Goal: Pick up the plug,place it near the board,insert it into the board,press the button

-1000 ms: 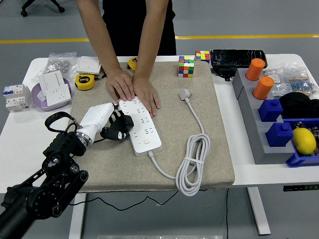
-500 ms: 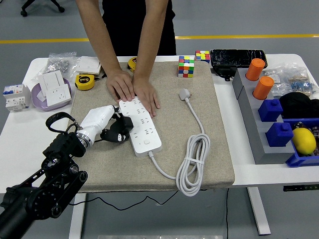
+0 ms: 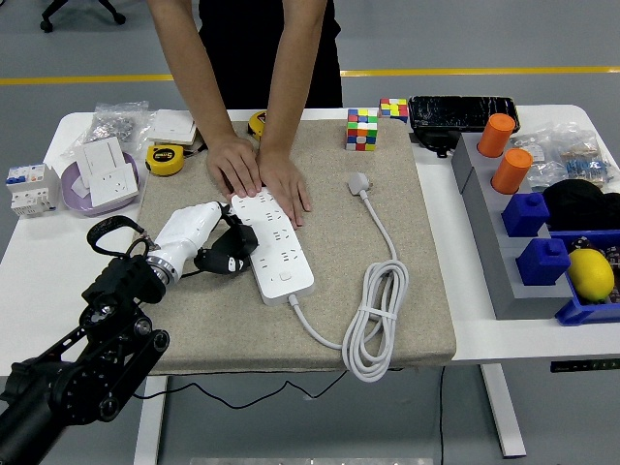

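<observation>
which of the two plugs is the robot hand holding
The black plug at the strip's left edge, in the left robot hand. The white plug lies free on the mat, on its cord's end.

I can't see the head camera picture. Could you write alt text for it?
The robot's left hand holds a black plug against the left side of a white power strip on a beige mat, while a person's two hands press down the strip's far end. The strip's own white cable lies coiled to the right.
</observation>
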Tool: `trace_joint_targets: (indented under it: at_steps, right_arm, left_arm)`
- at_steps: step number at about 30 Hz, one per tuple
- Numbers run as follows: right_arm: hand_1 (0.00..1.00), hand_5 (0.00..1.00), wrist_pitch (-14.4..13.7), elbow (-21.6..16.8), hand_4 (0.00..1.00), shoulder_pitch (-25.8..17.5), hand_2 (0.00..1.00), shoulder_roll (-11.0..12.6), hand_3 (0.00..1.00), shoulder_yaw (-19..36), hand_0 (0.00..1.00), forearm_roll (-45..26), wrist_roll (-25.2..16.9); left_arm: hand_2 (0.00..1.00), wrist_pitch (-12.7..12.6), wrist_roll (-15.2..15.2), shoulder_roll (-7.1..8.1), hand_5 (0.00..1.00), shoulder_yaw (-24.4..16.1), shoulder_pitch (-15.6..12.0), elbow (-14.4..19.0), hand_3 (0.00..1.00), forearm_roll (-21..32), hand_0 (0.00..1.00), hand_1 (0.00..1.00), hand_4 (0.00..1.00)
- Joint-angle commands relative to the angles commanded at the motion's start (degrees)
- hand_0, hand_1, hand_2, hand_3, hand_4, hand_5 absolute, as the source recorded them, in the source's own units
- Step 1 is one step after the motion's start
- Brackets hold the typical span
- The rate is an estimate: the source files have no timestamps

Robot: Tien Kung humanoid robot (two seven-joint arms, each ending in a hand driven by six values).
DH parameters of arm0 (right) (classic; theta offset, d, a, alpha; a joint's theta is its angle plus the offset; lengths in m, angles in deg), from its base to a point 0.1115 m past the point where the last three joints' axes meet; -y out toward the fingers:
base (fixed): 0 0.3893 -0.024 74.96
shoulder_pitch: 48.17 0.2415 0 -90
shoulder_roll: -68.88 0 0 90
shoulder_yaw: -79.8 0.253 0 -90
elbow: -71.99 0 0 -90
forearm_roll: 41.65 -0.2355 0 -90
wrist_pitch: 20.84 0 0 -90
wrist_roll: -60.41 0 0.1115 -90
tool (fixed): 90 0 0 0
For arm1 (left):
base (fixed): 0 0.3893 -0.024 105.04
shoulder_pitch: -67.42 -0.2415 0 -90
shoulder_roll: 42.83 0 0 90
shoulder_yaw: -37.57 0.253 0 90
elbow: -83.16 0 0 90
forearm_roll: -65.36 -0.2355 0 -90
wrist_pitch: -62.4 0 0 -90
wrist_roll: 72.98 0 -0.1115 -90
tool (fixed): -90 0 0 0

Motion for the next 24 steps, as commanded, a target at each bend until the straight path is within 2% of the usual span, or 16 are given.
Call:
trace_joint_targets:
  at_steps: [13, 24]
  right_arm:
    - [0.747, 0.843, 0.00, 0.00, 0.998, 0.05, 0.736, -0.03, 0.765, 0.27, 0.878, -0.04, -0.09]
    - [0.748, 0.843, -0.03, 0.00, 0.998, 0.07, 0.736, -0.03, 0.765, 0.36, 0.879, -0.02, 0.01]
  left_arm:
    - [0.664, 0.08, 0.04, 0.11, 0.193, 0.19, 0.10, 0.70, 0.577, -0.21, 0.722, 0.760, 0.990]
    - [0.682, 1.73, 0.41, 0.27, 0.186, 0.25, 0.03, 2.14, 0.591, 0.10, 0.727, 0.769, 0.995]
